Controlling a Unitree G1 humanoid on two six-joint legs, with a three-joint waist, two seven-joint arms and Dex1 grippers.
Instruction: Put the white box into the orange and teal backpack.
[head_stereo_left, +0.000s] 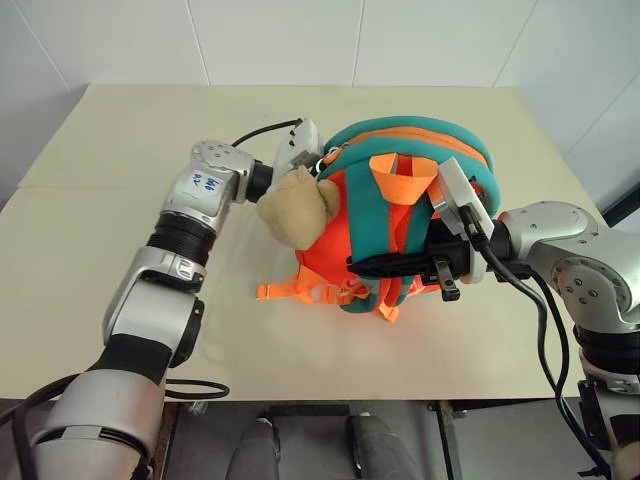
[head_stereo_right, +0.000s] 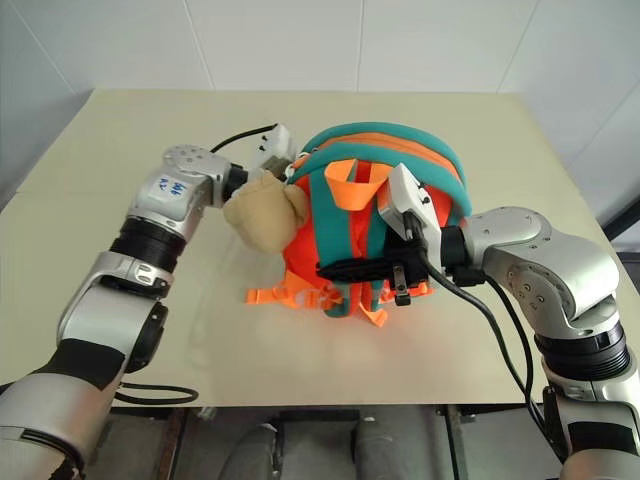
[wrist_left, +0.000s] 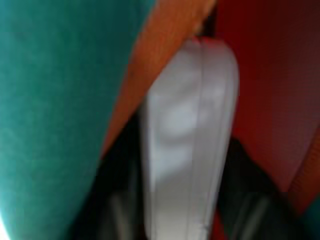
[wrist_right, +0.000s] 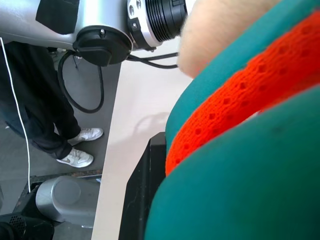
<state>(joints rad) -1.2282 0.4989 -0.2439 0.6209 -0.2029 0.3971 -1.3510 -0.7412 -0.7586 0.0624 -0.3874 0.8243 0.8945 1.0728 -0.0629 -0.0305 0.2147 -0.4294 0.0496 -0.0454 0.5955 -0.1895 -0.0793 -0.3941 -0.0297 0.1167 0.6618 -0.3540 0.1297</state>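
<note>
The orange and teal backpack (head_stereo_left: 372, 215) stands upright in the middle of the table, its tan plush head (head_stereo_left: 295, 212) hanging on its left side. My left gripper (head_stereo_left: 318, 158) reaches into the bag's upper left from the side, behind the plush head. In the left wrist view the white box (wrist_left: 190, 130) stands edge-on right in front of the camera, between teal trim and the bag's red inside. My right gripper (head_stereo_left: 358, 265) lies level across the front of the pack, shut on a teal strap (wrist_right: 240, 180).
The cream table (head_stereo_left: 120, 150) has free room left, behind and in front of the bag. Loose orange webbing (head_stereo_left: 290, 292) trails on the tabletop at the bag's foot. A person's legs and white shoes (wrist_right: 80, 150) stand beside the table's front edge.
</note>
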